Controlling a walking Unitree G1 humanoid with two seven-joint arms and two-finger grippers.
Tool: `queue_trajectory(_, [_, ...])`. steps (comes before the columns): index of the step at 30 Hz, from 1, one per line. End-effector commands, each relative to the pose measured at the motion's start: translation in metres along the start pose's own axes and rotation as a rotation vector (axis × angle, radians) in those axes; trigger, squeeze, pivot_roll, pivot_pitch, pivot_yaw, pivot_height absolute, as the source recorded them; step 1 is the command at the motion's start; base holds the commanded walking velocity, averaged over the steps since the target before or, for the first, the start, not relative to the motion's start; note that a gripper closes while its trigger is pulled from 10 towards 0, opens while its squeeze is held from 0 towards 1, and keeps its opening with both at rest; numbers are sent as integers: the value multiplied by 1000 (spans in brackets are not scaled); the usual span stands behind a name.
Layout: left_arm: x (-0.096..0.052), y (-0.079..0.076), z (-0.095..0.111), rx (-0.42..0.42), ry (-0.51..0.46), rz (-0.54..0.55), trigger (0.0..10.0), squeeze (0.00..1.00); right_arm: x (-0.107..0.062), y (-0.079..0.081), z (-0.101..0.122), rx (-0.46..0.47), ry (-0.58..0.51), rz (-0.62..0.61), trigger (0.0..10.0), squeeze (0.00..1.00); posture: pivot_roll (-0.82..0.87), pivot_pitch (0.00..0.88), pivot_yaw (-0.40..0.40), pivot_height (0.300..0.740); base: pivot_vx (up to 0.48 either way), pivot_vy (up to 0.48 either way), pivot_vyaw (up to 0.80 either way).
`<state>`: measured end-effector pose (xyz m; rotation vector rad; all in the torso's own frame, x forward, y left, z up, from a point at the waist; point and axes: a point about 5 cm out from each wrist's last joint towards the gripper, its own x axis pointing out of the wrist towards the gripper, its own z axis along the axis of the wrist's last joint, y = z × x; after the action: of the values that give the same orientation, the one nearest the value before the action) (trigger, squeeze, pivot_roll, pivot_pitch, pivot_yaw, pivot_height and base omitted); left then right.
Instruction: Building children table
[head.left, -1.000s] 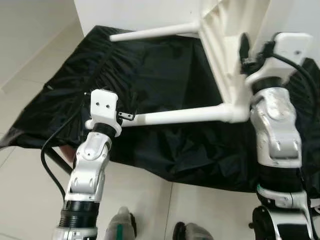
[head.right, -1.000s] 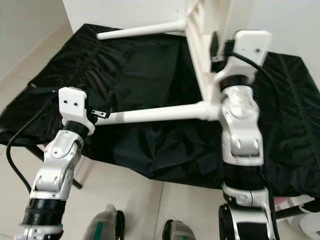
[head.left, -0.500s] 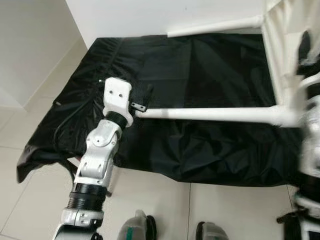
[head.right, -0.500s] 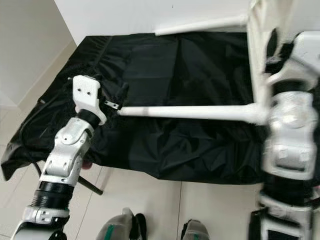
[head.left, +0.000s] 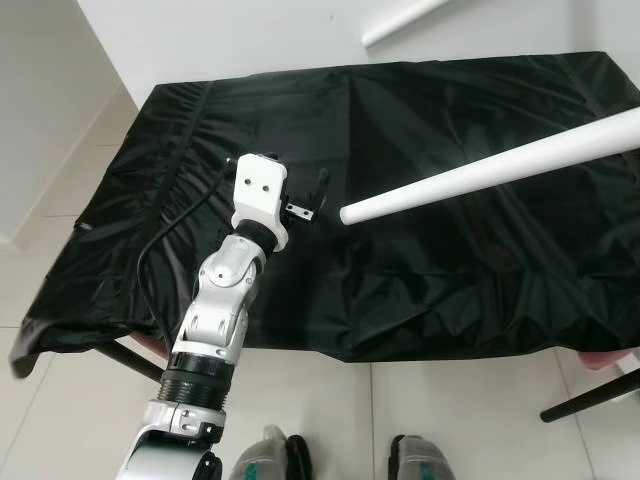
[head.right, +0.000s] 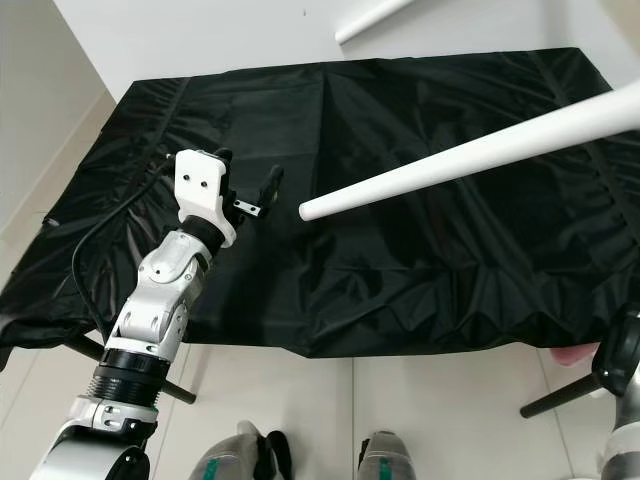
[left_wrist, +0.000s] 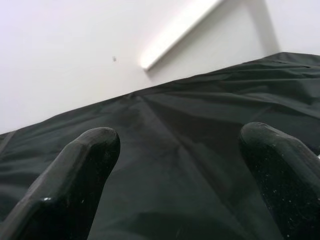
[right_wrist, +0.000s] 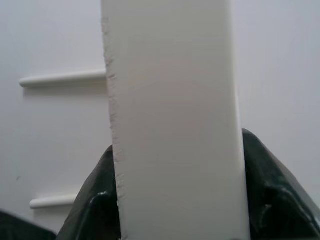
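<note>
Left gripper (head.left: 308, 196): two long black fingers (left_wrist: 75, 175), matte and round-tipped, standing apart with nothing between them. It is hovering left of centre in the head views, just short of the rounded free end of a table leg, with a narrow gap between fingertip and leg. White block housing and silver jointed arm are rising from the lower left of the frame.

Right gripper (right_wrist: 175, 200): black fingers are pressing against both sides of a flat white table panel (right_wrist: 172, 115), smooth-faced with one rough, slightly chipped edge. The panel is filling the middle of the right wrist view.

Table leg (head.left: 500, 170): white, smooth, a tapering round rod, slanting from centre frame up to the right edge, held above the cloth. A second leg (head.left: 405, 22), same white finish, is showing at the upper middle of the frame against the wall.

Black cloth (head.left: 450, 270): thin, crinkled, faintly glossy sheet, draping over a low surface and hanging past its near edge and left corner. Wide open cloth is lying around the left gripper on all sides.

Wall (head.left: 250, 40): plain white, running behind the far edge of the cloth.

Floor (head.left: 460, 400): pale glossy tiles with thin grout lines, open along the bottom of the frame.
</note>
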<state>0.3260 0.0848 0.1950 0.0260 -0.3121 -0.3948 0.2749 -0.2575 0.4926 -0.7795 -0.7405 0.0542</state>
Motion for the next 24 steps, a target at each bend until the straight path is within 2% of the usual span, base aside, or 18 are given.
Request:
queue_trajectory(1, [-1, 5, -3, -6, 2, 51, 10000, 0, 4, -10, 72, -195, -332, 95, 10000, 0, -257, 0, 74, 740, 0, 0, 0])
queue_trajectory(2, [-1, 5, -3, -6, 2, 51, 10000, 0, 4, -10, 72, -195, -332, 95, 10000, 0, -257, 0, 74, 740, 0, 0, 0])
queue_trajectory(3, [-1, 5, -3, -5, 0, 52, 10000, 0, 13, -8, 73, -183, -302, 179, 10000, 0, -257, 0, 65, 740, 0, 0, 0])
queue_trajectory(6, [-1, 5, -2, -5, -1, 53, 10000, 0, 17, -7, 72, -162, -283, 221, 10000, 0, -257, 0, 65, 740, 0, 0, 0])
queue_trajectory(7, [0, 7, -1, -8, -7, 64, 10000, 0, 22, -2, 71, -198, -267, 300, 10000, 0, -252, 0, 57, 740, 0, 0, 0])
queue_trajectory(9, [-1, 10, 1, -3, -18, 78, 10000, 0, 29, 6, 61, -269, -169, 455, 10000, 0, -246, 0, 49, 740, 0, 0, 0])
queue_trajectory(11, [-2, 13, 0, -7, -16, 94, 10000, 0, 32, 15, 59, -429, -167, 572, 10000, 0, -243, 0, 48, 740, 0, 0, 0])
queue_trajectory(12, [-2, 13, 0, -7, -16, 94, 10000, 0, 32, 15, 59, -429, -167, 572, 10000, 0, -243, 0, 48, 740, 0, 0, 0])
queue_trajectory(14, [-3, 15, -1, -14, -14, 110, 10000, 0, 36, 23, 59, -512, -177, 677, 10000, 0, -233, 0, 35, 740, 0, 0, 0])
queue_trajectory(15, [-3, 15, -1, -14, -14, 110, 10000, 0, 36, 23, 59, -512, -177, 677, 10000, 0, -233, 0, 35, 740, 0, 0, 0])
queue_trajectory(17, [-5, 18, -1, -21, -16, 129, 10000, 0, 41, 34, 52, -532, -102, 797, 10000, 0, -226, 0, 31, 740, 0, 0, 0])
queue_trajectory(18, [-5, 18, -1, -21, -16, 129, 10000, 0, 41, 34, 52, -532, -102, 797, 10000, 0, -226, 0, 31, 740, 0, 0, 0])
queue_trajectory(20, [-5, 20, 1, -30, -21, 139, 10000, 0, 41, 51, 41, -574, -75, 903, 10000, 0, -219, 0, 28, 740, 0, 0, 0])
queue_trajectory(21, [-5, 22, 3, -25, -23, 143, 10000, 0, 40, 60, 33, -570, -73, 956, 10000, 1000, -210, 0, 23, 740, 0, 0, 0])
queue_trajectory(24, [-6, 24, 5, -15, -23, 144, 10000, 0, 37, 70, 24, -537, -97, 1021, 10000, 1000, -201, 0, 17, 740, 0, 0, 0])
